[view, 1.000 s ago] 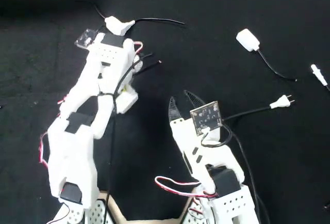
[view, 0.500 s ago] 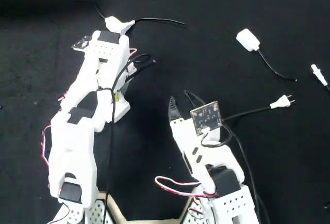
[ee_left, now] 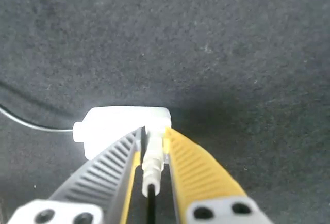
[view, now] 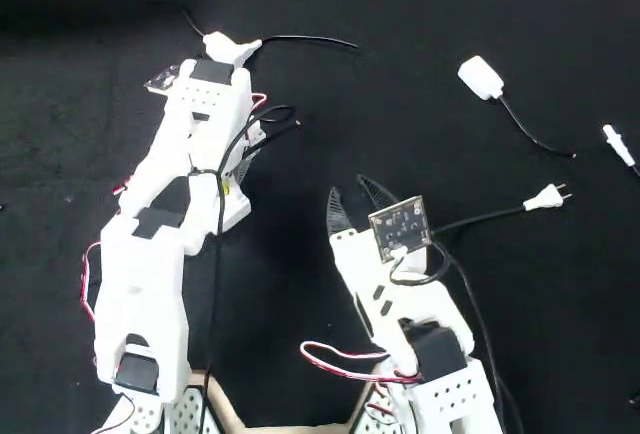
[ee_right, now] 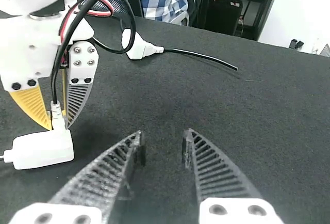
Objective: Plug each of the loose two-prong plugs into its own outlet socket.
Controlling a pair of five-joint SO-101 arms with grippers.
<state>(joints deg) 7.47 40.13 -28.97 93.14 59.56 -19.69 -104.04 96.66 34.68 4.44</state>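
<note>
My left gripper (ee_left: 153,137) is shut on a small white two-prong plug (ee_left: 152,163) with a black cable. The plug's front end presses against a white outlet socket block (ee_left: 121,125) on the black table. In the right wrist view the same gripper (ee_right: 55,111), with one yellow and one grey finger, stands upright over that block (ee_right: 44,149). From above, the block (view: 233,216) peeks out beneath the left arm. My right gripper (view: 355,199) sits open and empty mid-table, close to the block. A loose plug (view: 548,194) lies to the right.
A white connector (view: 230,49) with a black cable lies at the back left. Another white socket (view: 480,76) with its cable lies at the back right, and a thin white plug (view: 617,144) rests near the right edge. Cables trail across the black cloth.
The left arm swung left and forward over the socket block, which shifted slightly toward the front. In the last half second it barely moved. The right arm stayed still.
</note>
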